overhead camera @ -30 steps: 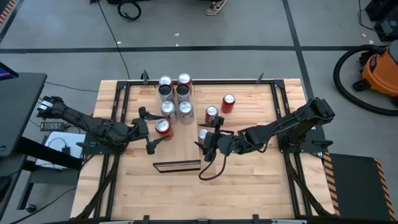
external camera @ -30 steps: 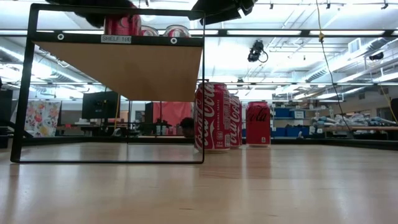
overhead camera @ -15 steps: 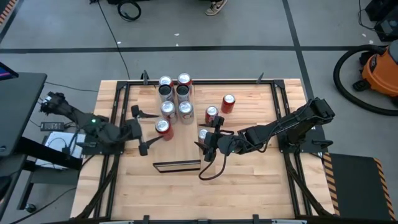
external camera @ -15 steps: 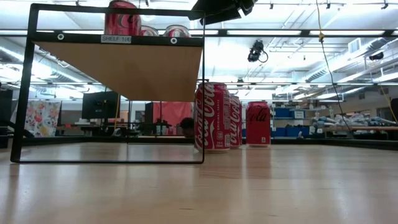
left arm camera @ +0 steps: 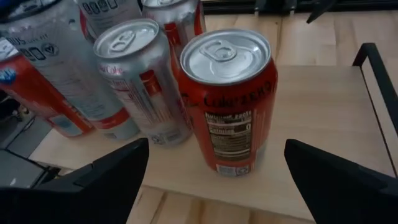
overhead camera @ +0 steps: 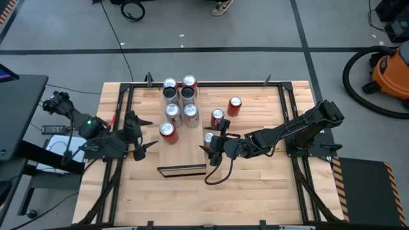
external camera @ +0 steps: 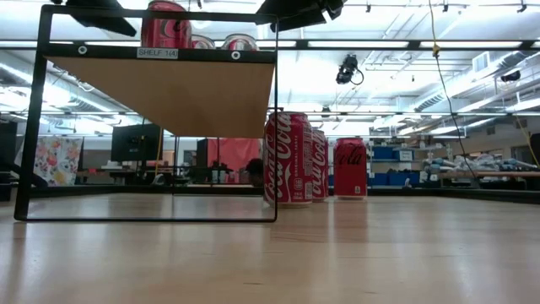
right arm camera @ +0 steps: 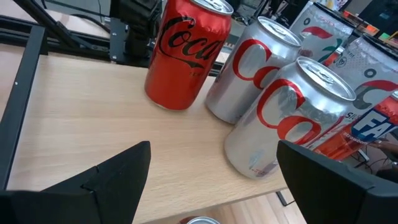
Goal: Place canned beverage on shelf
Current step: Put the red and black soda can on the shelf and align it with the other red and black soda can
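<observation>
The shelf point(overhead camera: 181, 137) stands on the wooden counter point(overhead camera: 255, 185) between the two arms, its pale top carrying a cluster of cans. The red can point(overhead camera: 167, 131) stands upright on the shelf's left side, nearest the left arm, just beside two silver cans point(overhead camera: 181, 112); two dark-topped cans point(overhead camera: 179, 94) and two more point(overhead camera: 179, 82) stand behind those. The left gripper point(overhead camera: 138, 136) hovers just left of the shelf, fingers spread wide and holding nothing; its wrist view shows the red can point(left arm camera: 231, 99) between the open fingers but apart from them. The right gripper point(overhead camera: 216, 144) hangs over the shelf's right edge, fingers partly spread and empty, above a can point(overhead camera: 208, 138) on the counter. Two more red cans point(overhead camera: 226, 111) stand on the counter further right. A black cable point(overhead camera: 219, 176) loops below the right gripper.
</observation>
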`<act>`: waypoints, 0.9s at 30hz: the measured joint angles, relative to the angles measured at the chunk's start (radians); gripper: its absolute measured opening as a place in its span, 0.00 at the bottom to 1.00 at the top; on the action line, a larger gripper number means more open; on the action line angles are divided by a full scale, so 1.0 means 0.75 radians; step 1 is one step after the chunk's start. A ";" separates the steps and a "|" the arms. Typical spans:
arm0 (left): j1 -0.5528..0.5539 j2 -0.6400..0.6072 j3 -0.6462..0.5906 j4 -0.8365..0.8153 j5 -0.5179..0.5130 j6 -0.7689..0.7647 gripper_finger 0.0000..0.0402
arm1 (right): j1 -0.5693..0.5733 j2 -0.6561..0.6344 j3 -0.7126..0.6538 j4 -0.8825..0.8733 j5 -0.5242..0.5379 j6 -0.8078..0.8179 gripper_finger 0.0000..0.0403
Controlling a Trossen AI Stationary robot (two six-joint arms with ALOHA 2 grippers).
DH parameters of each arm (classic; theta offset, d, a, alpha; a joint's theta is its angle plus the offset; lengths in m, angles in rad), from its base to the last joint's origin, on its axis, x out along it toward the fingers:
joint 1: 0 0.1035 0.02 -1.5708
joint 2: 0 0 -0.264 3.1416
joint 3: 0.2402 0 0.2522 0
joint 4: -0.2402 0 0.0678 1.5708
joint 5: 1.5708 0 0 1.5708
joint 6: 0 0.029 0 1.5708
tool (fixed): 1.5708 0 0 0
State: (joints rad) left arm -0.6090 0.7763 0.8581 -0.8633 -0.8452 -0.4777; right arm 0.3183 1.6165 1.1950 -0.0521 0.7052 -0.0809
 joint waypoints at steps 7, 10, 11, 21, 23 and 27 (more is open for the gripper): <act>0.001 0.095 0.000 -0.001 0.001 -0.037 0.88 | -0.006 0.000 0.000 0.003 0.000 -0.011 0.89; 0.015 0.160 0.000 0.017 -0.018 -0.051 0.80 | -0.006 0.000 0.000 0.005 0.000 -0.021 0.89; 0.025 0.181 0.000 0.021 -0.026 -0.054 0.78 | -0.006 0.000 0.000 0.007 0.000 -0.023 0.89; 0.165 0.326 0.000 0.056 -0.049 -0.062 0.65 | -0.008 0.000 0.000 0.008 0.000 -0.033 0.89; 0.188 0.342 0.000 0.063 -0.048 -0.061 0.63 | -0.008 0.000 0.000 0.008 0.000 -0.033 0.89; 0.204 0.360 -0.001 0.070 -0.032 -0.048 0.60 | -0.008 0.000 0.000 0.002 0.000 -0.035 0.89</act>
State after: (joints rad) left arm -0.4561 1.0462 0.8577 -0.8108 -0.8692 -0.5141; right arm 0.3126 1.6165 1.1950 -0.0505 0.7054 -0.1070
